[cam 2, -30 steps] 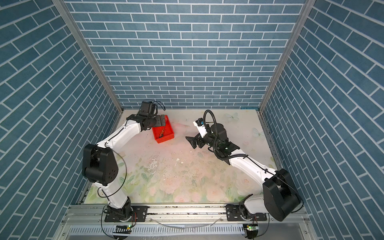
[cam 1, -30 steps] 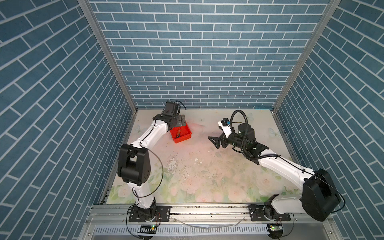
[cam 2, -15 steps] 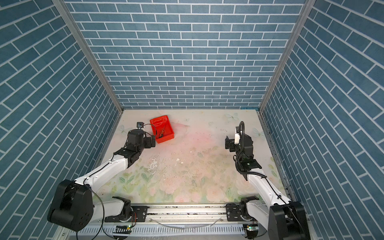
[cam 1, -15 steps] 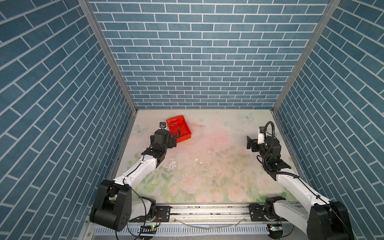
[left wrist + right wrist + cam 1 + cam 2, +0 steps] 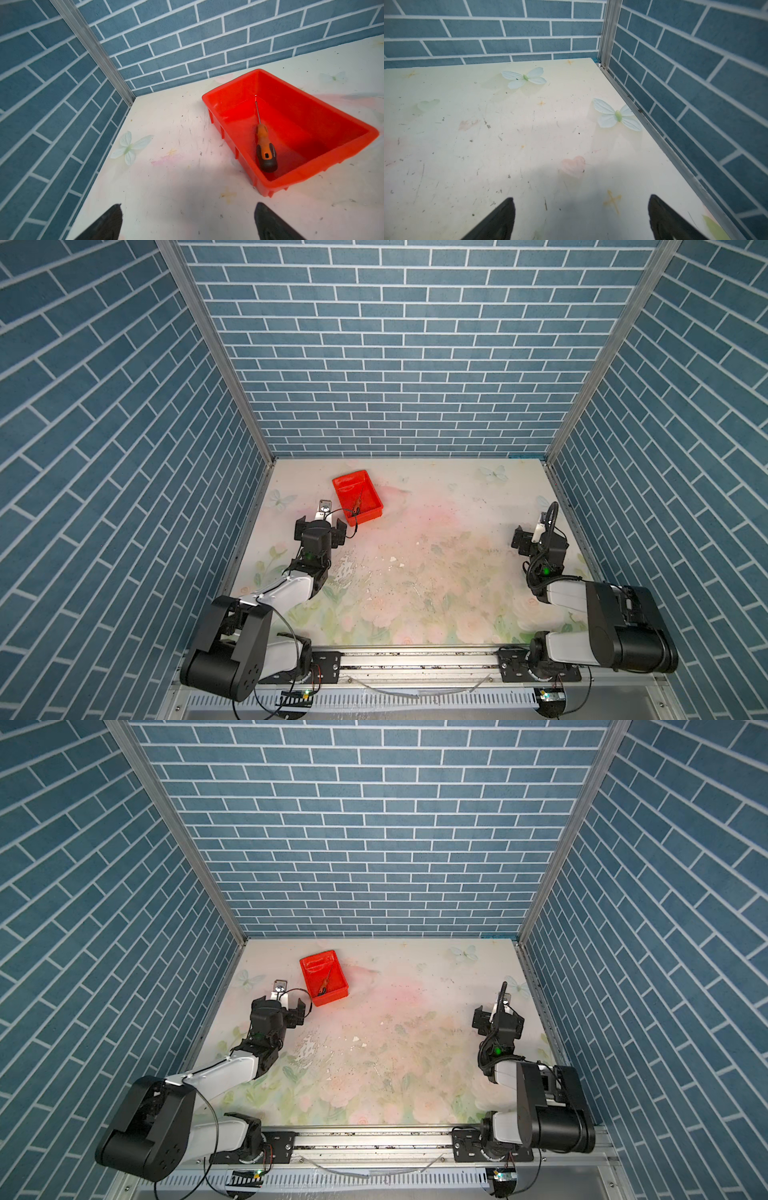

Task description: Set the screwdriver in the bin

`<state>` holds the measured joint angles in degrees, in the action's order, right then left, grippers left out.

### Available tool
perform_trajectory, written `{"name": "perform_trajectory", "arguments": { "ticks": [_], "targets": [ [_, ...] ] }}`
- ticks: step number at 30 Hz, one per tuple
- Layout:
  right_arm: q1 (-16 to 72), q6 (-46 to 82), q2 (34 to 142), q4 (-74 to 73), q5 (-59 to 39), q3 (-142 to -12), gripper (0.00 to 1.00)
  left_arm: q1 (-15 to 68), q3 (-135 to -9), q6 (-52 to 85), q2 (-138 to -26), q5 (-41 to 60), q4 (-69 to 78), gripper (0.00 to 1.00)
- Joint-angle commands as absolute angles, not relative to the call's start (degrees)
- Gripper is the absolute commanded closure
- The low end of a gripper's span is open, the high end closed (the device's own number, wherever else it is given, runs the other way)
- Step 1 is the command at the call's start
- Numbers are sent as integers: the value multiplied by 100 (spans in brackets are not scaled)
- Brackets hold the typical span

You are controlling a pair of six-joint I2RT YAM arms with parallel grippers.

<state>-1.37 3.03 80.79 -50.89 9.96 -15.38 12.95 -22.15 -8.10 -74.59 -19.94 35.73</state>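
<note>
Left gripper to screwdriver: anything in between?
Left wrist view: bare table ahead of the open left gripper, then the bin wall; the screwdriver lies inside on the floor. Nothing else in the stretch.

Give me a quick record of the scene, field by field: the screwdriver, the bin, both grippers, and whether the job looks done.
screwdriver: lying flat inside the bin, handle at the end nearest the left gripper
bin: red tray on the table, toward its back left
left gripper: open, empty, short of the bin, not touching it
right gripper: open, empty, above bare table on the right side
task status: looks done, since the screwdriver is in the bin
</note>
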Motion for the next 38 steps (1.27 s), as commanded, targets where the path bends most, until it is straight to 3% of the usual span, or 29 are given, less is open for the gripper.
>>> {"name": "perform_trajectory", "arguments": {
  "ticks": [1,4,8,16,38],
  "targets": [
    [-217,450,8427,-5974,537,-1522,1,874,-1861,-828,-7766,-1585,4934,0],
    [-237,414,8689,-6177,367,-1538,2,524,-1688,-633,-8113,-924,5430,0],
    [-246,375,8772,-6112,258,-1606,1,510,-1551,-724,-8926,-854,6561,0],
    [-253,371,8781,-5177,226,-2117,1,346,-2188,-410,-8768,-896,5014,0],
    [-272,327,8806,-4868,171,-2294,1,308,-2167,-400,-8797,-869,5105,0]
  ]
}}
